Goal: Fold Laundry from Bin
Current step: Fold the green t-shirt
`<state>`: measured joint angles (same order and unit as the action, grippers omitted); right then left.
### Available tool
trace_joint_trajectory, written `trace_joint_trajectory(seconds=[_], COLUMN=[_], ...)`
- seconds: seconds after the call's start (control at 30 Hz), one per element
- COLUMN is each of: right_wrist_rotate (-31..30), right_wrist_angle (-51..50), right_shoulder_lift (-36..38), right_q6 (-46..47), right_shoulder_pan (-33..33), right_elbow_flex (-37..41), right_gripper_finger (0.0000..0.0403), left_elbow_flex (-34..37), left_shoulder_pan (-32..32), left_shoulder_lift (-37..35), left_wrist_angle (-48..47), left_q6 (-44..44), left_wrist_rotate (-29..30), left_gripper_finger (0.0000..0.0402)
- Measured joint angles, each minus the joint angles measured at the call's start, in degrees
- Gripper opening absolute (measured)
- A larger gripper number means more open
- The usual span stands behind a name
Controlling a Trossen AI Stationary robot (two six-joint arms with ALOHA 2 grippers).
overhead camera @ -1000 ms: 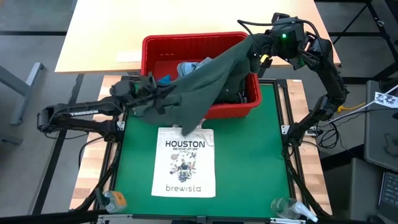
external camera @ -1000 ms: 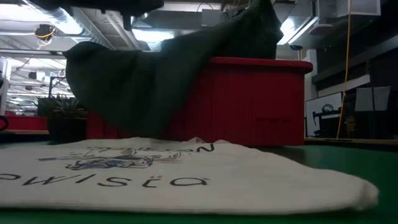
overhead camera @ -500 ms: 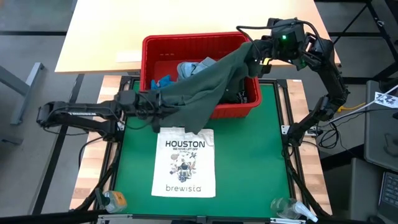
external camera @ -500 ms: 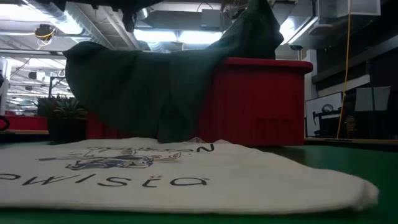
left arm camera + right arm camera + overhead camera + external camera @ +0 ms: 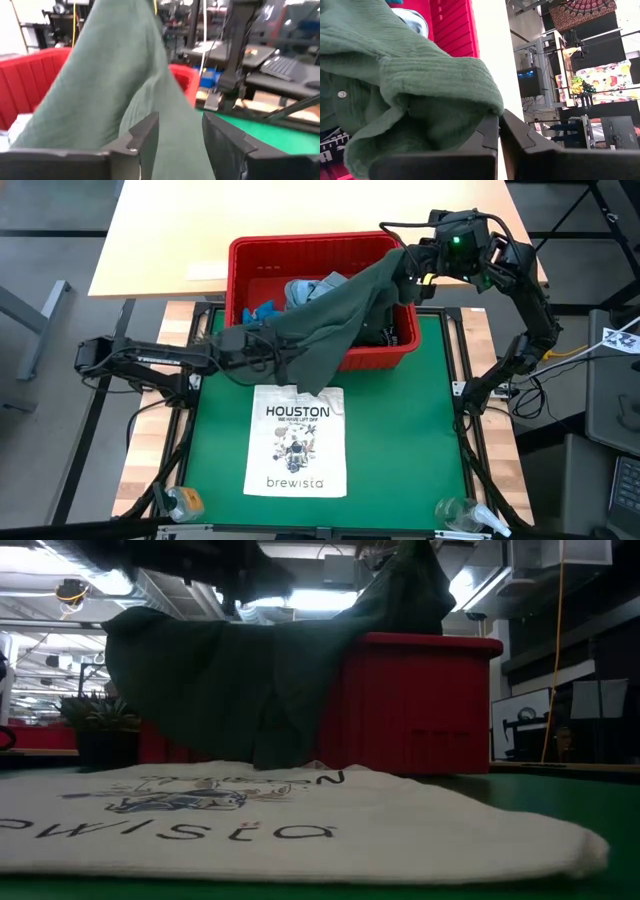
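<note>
A green-matted table (image 5: 400,440) fills the high view's centre, carrying a red slotted plastic bin (image 5: 262,258) and white printed tote bag (image 5: 296,440). The right gripper (image 5: 408,272) fingers pinch the dark green garment (image 5: 330,320); the left gripper (image 5: 262,352) fingers stand apart around it.

The white tote bag (image 5: 296,440) reads "HOUSTON" above a drawing; "brewista" below; smaller line reads "WE HAVE LIFT OFF".

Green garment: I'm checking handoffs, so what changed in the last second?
The left gripper opened its jaws, releasing the green garment, and moved down. The right gripper stayed clamped on the garment's other end; the tote bag didn't move.
</note>
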<state>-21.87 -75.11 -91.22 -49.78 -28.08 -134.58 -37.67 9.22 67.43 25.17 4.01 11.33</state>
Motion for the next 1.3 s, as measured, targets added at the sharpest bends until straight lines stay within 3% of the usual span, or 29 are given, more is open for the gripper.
trace_joint_trajectory(seconds=[0.33,0.97,1.3], right_wrist_rotate=[0.0,0.1,0.1], right_wrist_angle=[0.0,0.0,0.0], right_shoulder_lift=[0.0,0.0,0.0], right_q6=[0.0,0.0,0.0], right_shoulder_pan=[0.0,0.0,0.0], right_elbow_flex=[0.0,0.0,0.0], right_gripper_finger=[0.0003,0.0003,0.0003], left_elbow_flex=[0.0,-0.4,-0.2], left_shoulder_pan=[5.1,5.3,5.3], left_shoulder_lift=[2.4,2.2,2.3], left_wrist_angle=[-2.3,-11.3,-11.5], left_q6=[0.7,6.1,6.1], left_wrist_rotate=[-0.4,-3.5,-5.2], left_gripper_finger=[0.0152,0.0151,0.0085])
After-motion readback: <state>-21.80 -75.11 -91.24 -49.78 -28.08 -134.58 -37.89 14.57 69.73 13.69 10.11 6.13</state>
